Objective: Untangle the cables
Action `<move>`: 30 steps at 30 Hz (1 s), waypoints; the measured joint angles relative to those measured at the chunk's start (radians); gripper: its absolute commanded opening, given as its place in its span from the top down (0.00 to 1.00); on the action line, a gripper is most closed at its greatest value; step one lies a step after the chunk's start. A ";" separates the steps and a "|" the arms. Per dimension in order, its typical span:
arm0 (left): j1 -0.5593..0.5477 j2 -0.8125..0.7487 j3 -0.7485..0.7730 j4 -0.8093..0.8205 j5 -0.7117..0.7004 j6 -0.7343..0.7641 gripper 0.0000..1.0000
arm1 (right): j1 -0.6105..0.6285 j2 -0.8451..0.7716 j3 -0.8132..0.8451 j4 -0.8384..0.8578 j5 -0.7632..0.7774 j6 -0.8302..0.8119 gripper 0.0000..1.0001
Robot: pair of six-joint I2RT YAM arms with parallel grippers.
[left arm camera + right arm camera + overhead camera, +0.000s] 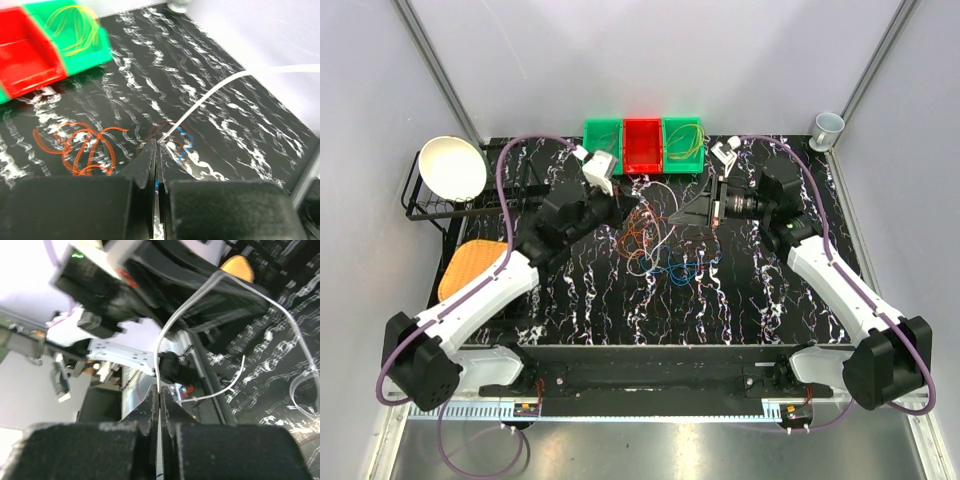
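The cables (pixel 657 243) lie in a loose tangle of orange, red, blue and white loops on the black marbled table (pixel 580 300), between my two grippers. My left gripper (pixel 623 207) is at the tangle's left edge, and its jaws (pixel 157 143) are shut on a thin white cable (pixel 210 95) that curves slackly up to the right. Orange loops (pixel 85 147) and a blue strand (pixel 184 145) lie just beyond its tips. My right gripper (pixel 672 217) is at the tangle's right edge. It (pixel 159 392) is shut on a white cable (pixel 172 322) that arches up and over to the right.
At the back edge stand a green bin (pixel 602 137), a red bin (pixel 642 145) and another green bin (pixel 683 143) holding yellow-green wire (pixel 75 27). At the left are a white bowl (pixel 453 168) on a black rack and an orange pad (pixel 472 265). A cup (pixel 827 128) stands at the back right.
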 measured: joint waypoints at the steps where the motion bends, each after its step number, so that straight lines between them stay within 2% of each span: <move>1: 0.000 -0.007 0.008 -0.023 -0.023 0.000 1.00 | 0.001 0.000 0.000 -0.037 0.017 -0.031 1.00; 10: 0.000 -0.158 0.109 -0.217 -0.209 -0.003 1.00 | 0.008 0.078 0.000 -0.286 0.140 -0.211 1.00; 15: 0.000 -0.221 0.149 -0.251 -0.232 -0.025 1.00 | 0.093 0.156 0.000 -0.323 0.212 -0.246 1.00; 19: 0.000 -0.222 0.198 -0.270 -0.234 -0.051 1.00 | 0.182 0.224 0.000 -0.331 0.262 -0.256 1.00; 23: 0.000 -0.222 0.214 -0.274 -0.233 -0.066 1.00 | 0.216 0.279 0.000 -0.325 0.291 -0.255 1.00; 26: 0.000 -0.217 0.216 -0.294 -0.237 -0.062 0.80 | 0.228 0.293 0.001 -0.330 0.309 -0.259 1.00; 27: 0.000 -0.213 0.216 -0.303 -0.241 -0.060 0.67 | 0.229 0.293 0.004 -0.335 0.312 -0.263 1.00; 28: 0.000 -0.206 0.211 -0.306 -0.245 -0.059 0.46 | 0.230 0.293 0.011 -0.340 0.314 -0.271 1.00; 30: 0.000 -0.197 0.186 -0.306 -0.248 -0.051 0.32 | 0.230 0.292 0.024 -0.352 0.321 -0.290 1.00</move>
